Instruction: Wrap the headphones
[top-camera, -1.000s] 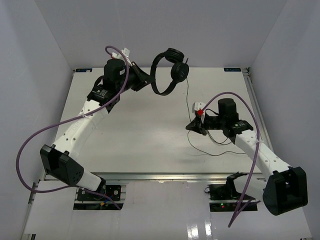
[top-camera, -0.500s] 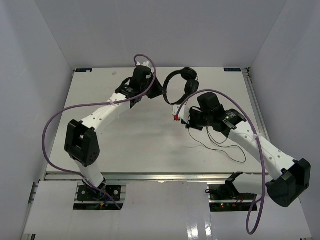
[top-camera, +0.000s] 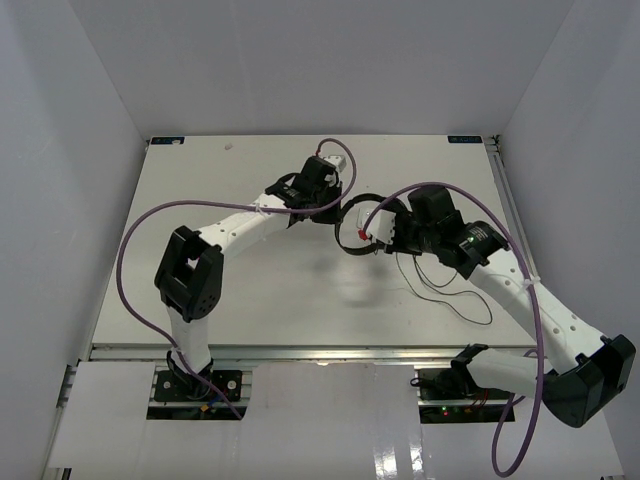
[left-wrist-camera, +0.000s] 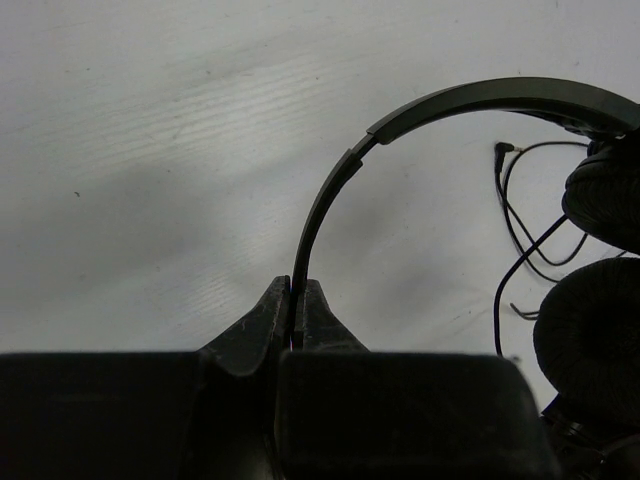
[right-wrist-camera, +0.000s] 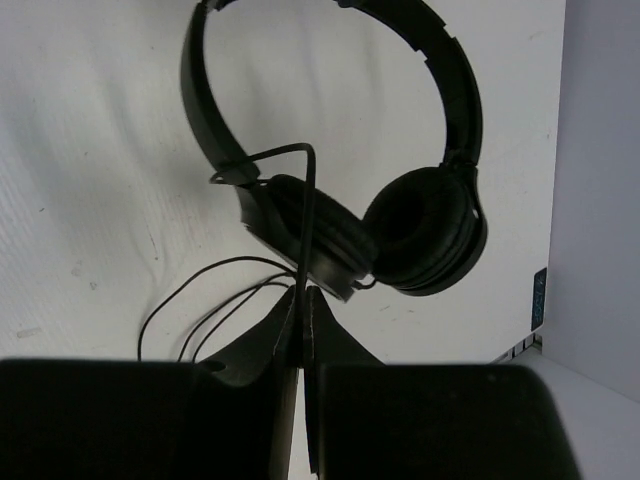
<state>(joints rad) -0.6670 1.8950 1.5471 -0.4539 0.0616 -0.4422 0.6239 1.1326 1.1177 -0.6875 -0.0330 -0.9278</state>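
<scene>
The black headphones (top-camera: 357, 203) hang between my two grippers above the table's middle. My left gripper (top-camera: 343, 208) is shut on the thin headband (left-wrist-camera: 330, 190). In the left wrist view (left-wrist-camera: 297, 292) the two earcups (left-wrist-camera: 600, 330) sit at the right edge. My right gripper (top-camera: 368, 238) is shut on the thin black cable (right-wrist-camera: 308, 200). In the right wrist view (right-wrist-camera: 305, 300) the cable runs up from the jaws and bends over to the headband (right-wrist-camera: 450, 70), in front of the earcups (right-wrist-camera: 420, 230). Slack cable (top-camera: 440, 290) lies in loops on the table.
The white table (top-camera: 250, 270) is boxed in by white walls on three sides. Thick purple robot cables (top-camera: 130, 260) arc over both arms, one (top-camera: 470, 195) close to the headphones. The right arm (top-camera: 520, 300) crosses the table's right side.
My left gripper carried the headphones from the far middle down and right toward the centre. My right gripper moved slightly right and up with the cable, closing in on the headphones.
</scene>
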